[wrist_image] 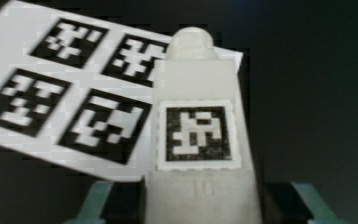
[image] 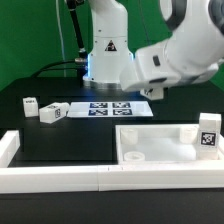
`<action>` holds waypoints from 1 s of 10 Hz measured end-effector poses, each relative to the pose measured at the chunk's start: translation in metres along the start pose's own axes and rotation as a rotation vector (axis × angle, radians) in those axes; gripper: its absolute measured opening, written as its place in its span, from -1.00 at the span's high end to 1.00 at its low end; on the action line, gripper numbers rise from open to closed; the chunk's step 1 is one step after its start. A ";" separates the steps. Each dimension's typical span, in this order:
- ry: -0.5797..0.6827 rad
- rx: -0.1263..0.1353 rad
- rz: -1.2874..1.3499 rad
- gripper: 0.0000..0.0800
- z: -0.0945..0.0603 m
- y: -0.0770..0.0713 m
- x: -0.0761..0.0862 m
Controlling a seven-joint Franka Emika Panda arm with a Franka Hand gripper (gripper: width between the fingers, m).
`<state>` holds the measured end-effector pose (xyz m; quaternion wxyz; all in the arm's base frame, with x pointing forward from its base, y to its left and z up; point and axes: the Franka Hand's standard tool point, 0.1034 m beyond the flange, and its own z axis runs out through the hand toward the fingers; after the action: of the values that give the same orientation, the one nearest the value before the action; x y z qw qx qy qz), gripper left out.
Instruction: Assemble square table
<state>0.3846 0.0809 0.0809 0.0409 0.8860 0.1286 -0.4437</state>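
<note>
- Your gripper (wrist_image: 197, 203) is clamped on a leg (wrist_image: 197, 120). In the wrist view the base of this white block sits between the two dark fingers (wrist_image: 108, 203), one on each side.
- The leg runs lengthwise away from the wrist camera and ends in a narrower rounded tip. Its black-white tag faces the lens.
- Behind the leg the marker board (wrist_image: 87, 85) lies flat on the black table, with four of its tags showing. The leg's tip overlaps the board's edge in that view.
- In the exterior view the gripper (image: 155, 92) hangs near the end of the marker board (image: 105, 108) on that view's right. The white arm reaches in from the upper right. You cannot make out the held leg there.
- The slab (image: 165, 143) lies flat at the near right of the exterior view, just behind the wall (image: 90, 178). A round socket shows near its left corner.
- A second leg (image: 207, 134) stands upright at the slab's right end, tag toward the camera. It stands on the slab, not behind it.
- A third leg (image: 30, 104) and a fourth leg (image: 52, 113) lie on the table (image: 60, 140) at the exterior view's left. They are just beside each other, near the marker board's left end and well apart from the slab.
</note>
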 end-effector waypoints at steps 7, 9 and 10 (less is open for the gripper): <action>0.331 0.008 0.005 0.27 -0.068 0.026 -0.008; 0.508 -0.014 -0.047 0.27 -0.122 0.057 -0.007; 0.559 -0.032 -0.062 0.27 -0.126 0.063 -0.013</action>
<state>0.4913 0.0416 0.1643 0.0040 0.9689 0.1688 -0.1810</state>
